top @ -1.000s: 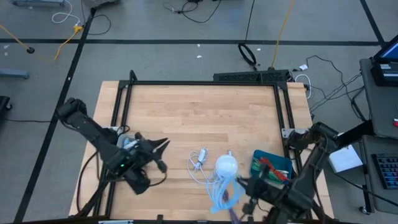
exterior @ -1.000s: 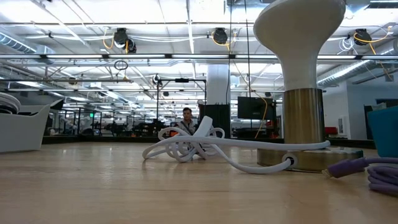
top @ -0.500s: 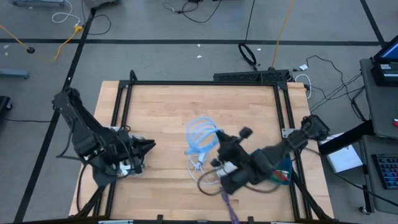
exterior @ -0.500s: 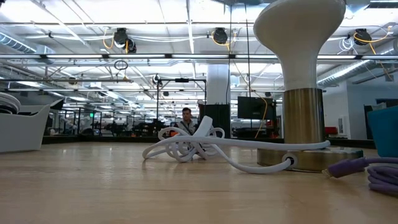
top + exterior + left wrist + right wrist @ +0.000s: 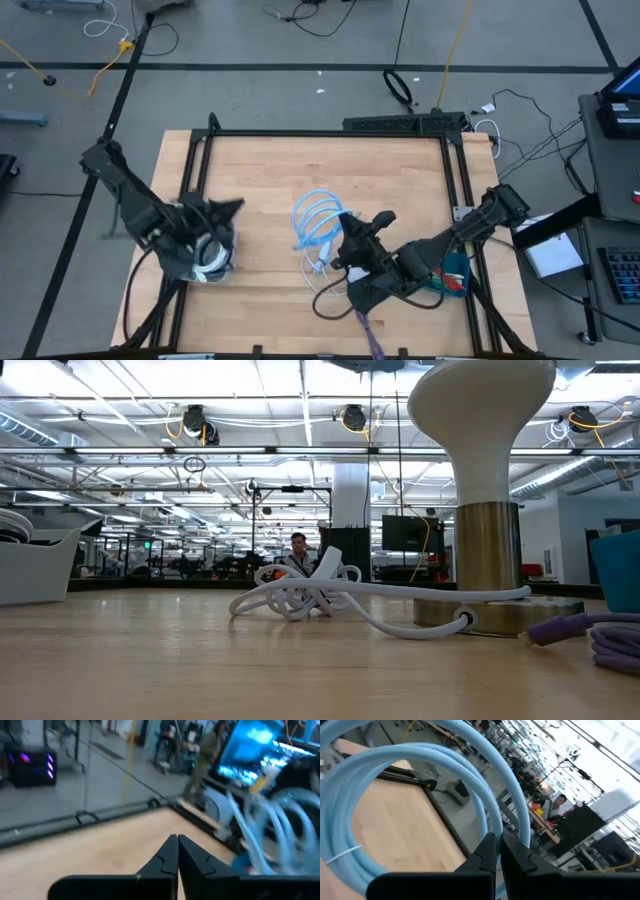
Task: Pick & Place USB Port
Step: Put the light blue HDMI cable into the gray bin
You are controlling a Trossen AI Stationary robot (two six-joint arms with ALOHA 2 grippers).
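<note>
wooden table (image 5: 400, 180) — blue cable coil (image 5: 318, 220) upright

The left arm reaches in from the table's left edge, its left gripper (image 5: 177, 855) raised with both fingers pressed together (nothing between them). The right arm stretches from the right edge toward the table's middle, its right gripper (image 5: 498, 852) likewise closed tight, fingertips meeting.

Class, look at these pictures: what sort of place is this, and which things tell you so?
Probably a robotics lab or workshop hall. A light wooden table in a black metal frame stands on a grey floor strewn with loose cables, and the low view shows ceiling ducts with strip lights above distant workstations.
</note>
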